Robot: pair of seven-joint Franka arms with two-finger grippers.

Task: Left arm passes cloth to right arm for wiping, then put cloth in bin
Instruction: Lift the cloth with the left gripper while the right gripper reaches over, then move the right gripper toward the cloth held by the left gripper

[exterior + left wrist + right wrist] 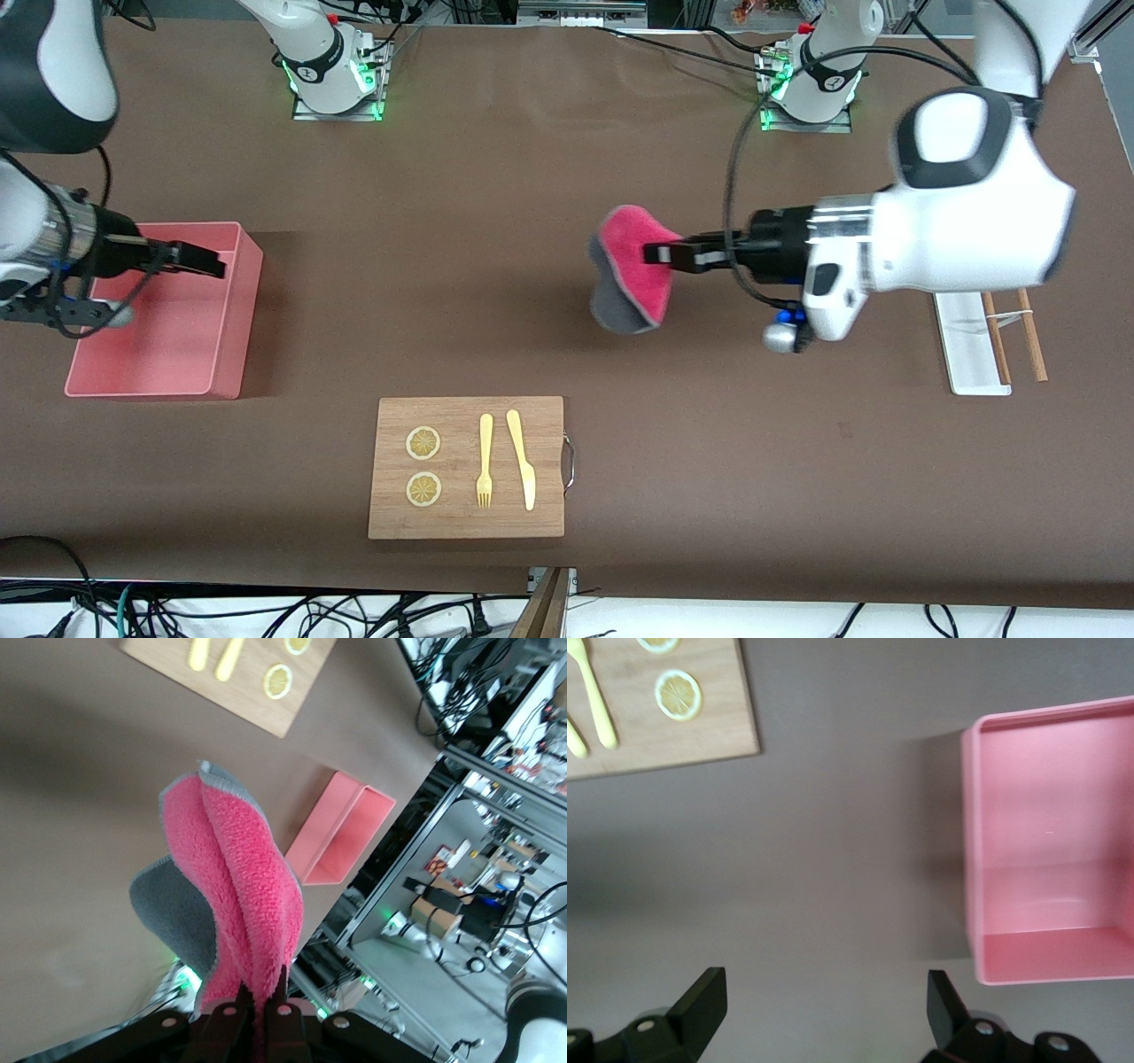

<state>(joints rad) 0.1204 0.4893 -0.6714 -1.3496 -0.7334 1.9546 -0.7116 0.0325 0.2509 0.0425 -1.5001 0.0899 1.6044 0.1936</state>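
While one cloth (631, 266) hangs pinched, one bin (232, 306) (pink) sits.

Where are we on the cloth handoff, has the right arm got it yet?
Not yet. Done: the left gripper has the cloth pinched shut and lifted over the bare table. In hand: carrying it toward the right gripper, which hangs open over the bin, holding nothing. Left: the handoff, wiping, then dropping the cloth in the bin, which looks empty.

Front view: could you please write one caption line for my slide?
Left gripper holds the pink-and-grey cloth above the table, while the open right gripper waits over the pink bin.
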